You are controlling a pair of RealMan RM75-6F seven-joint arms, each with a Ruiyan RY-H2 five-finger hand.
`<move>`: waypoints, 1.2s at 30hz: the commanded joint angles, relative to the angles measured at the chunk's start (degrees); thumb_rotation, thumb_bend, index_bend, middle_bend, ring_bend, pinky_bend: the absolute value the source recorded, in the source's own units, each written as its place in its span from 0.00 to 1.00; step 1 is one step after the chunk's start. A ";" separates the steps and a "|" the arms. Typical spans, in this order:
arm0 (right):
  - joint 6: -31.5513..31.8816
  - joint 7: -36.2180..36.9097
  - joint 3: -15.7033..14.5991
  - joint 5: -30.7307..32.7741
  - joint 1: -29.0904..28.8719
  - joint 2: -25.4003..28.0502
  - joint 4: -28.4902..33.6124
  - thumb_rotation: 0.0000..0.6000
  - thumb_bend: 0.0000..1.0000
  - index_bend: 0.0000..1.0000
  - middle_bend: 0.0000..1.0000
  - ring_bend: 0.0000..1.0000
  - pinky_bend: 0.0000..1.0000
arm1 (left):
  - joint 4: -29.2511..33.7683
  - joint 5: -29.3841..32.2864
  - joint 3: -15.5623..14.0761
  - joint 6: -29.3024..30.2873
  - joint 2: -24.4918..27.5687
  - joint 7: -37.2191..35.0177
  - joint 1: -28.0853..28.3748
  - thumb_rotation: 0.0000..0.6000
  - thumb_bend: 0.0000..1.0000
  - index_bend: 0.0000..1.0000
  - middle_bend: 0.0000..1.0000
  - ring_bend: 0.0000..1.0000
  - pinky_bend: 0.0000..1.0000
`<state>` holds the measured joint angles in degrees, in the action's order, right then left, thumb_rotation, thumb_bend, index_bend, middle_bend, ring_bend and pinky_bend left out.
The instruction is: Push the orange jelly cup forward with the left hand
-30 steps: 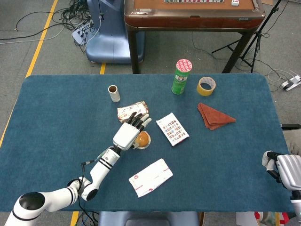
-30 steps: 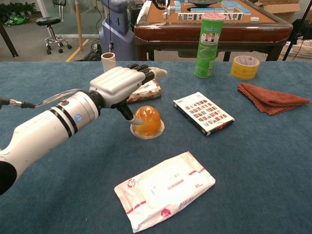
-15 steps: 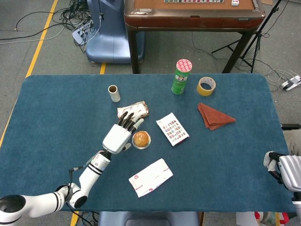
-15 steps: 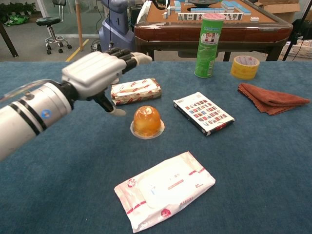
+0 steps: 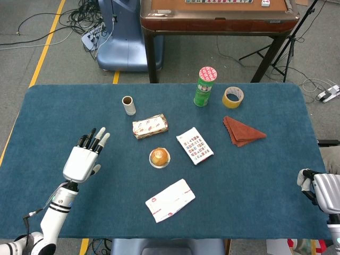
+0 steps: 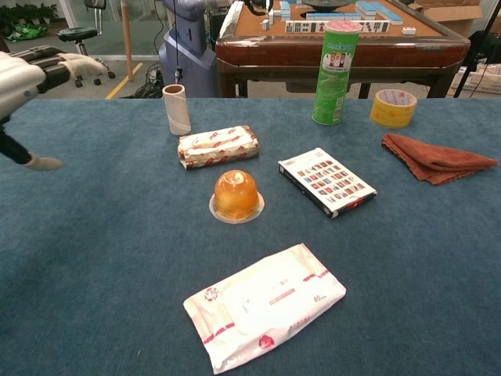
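Note:
The orange jelly cup (image 5: 159, 157) stands dome up on its round white rim near the middle of the blue table, also plain in the chest view (image 6: 236, 196). My left hand (image 5: 85, 158) hovers well to the cup's left, fingers straight and spread, holding nothing; the chest view catches only its edge (image 6: 31, 74) at the far left. My right hand (image 5: 319, 190) hovers at the table's right front edge, only partly in frame, so how its fingers lie is unclear.
A wrapped snack bar (image 5: 150, 126) lies just behind the cup, a cardboard tube (image 5: 128, 105) beyond it. A card box (image 5: 194, 145) sits right of the cup, a wipes pack (image 5: 170, 200) in front. A green can (image 5: 203, 86), tape roll (image 5: 232, 96) and brown cloth (image 5: 242, 131) are at the back right.
My left hand has lifted off the jelly cup and swung far to the left. The cup stays where it was.

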<state>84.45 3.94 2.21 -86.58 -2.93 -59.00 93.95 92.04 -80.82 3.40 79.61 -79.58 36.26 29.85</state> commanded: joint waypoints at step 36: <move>2.28 1.03 3.03 2.56 0.57 -1.27 -2.15 1.00 1.00 0.92 0.79 0.75 0.93 | -4.63 0.37 -6.40 7.56 7.17 -13.92 -21.32 1.00 0.00 0.13 0.18 0.15 0.48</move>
<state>86.83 4.69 5.21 -84.09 -2.36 -60.42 91.83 87.47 -80.37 -3.08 87.30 -72.30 22.29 8.54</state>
